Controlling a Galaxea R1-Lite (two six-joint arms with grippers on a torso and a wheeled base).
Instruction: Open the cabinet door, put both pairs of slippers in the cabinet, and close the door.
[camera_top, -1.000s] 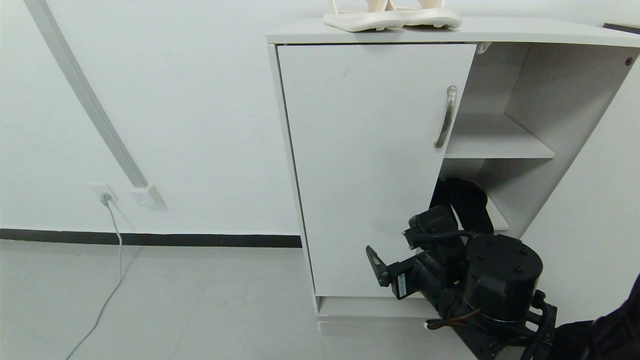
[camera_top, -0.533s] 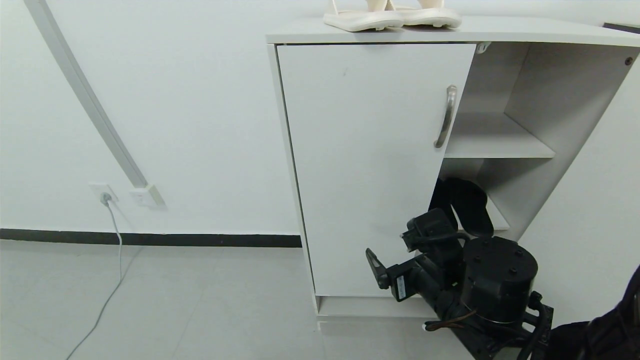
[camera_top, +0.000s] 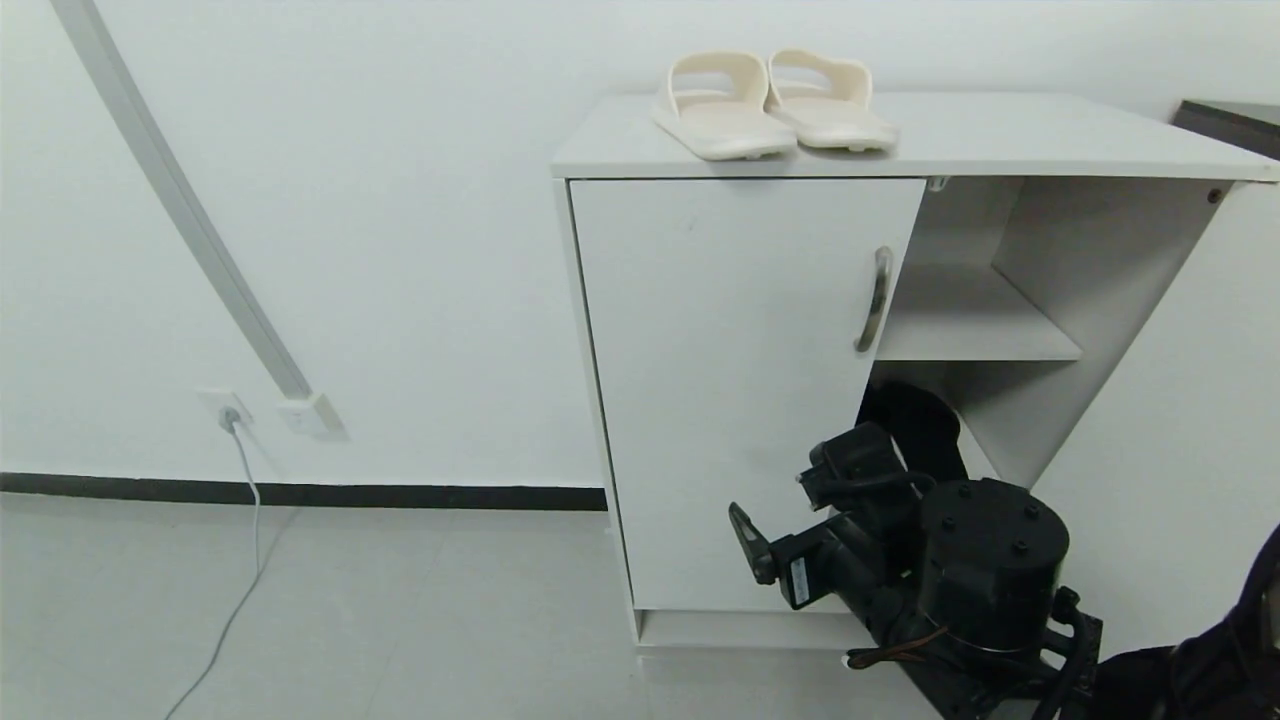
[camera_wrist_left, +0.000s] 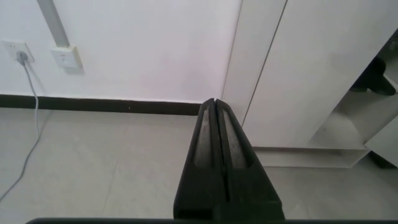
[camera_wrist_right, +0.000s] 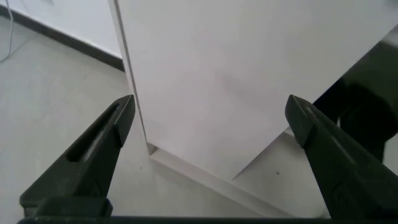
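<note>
- The cabinet (camera_top: 1000, 135) stands against the wall. Its left door (camera_top: 730, 380) is shut, and past the edge with the handle (camera_top: 872, 298) I can see inside.
- A cream pair of slippers (camera_top: 775, 105) sits side by side on the cabinet's top, above the door, near the front edge.
- A black pair of slippers (camera_top: 915, 420) is in the cabinet's lower compartment, under the shelf (camera_top: 960, 320). My right arm partly hides it.
- The right gripper (camera_wrist_right: 210, 106) is low in front of the door's bottom part, close to the cabinet's base. Its jaws are spread wide with nothing between them.
- The left gripper (camera_wrist_left: 215, 109) points at the floor near the foot of the cabinet's hinge side. Its jaws are pressed together and hold nothing.
- On the wall well away from the cabinet's hinge side, a wall socket (camera_top: 228, 410) has a cable (camera_top: 245, 520) trailing down to the floor.
</note>
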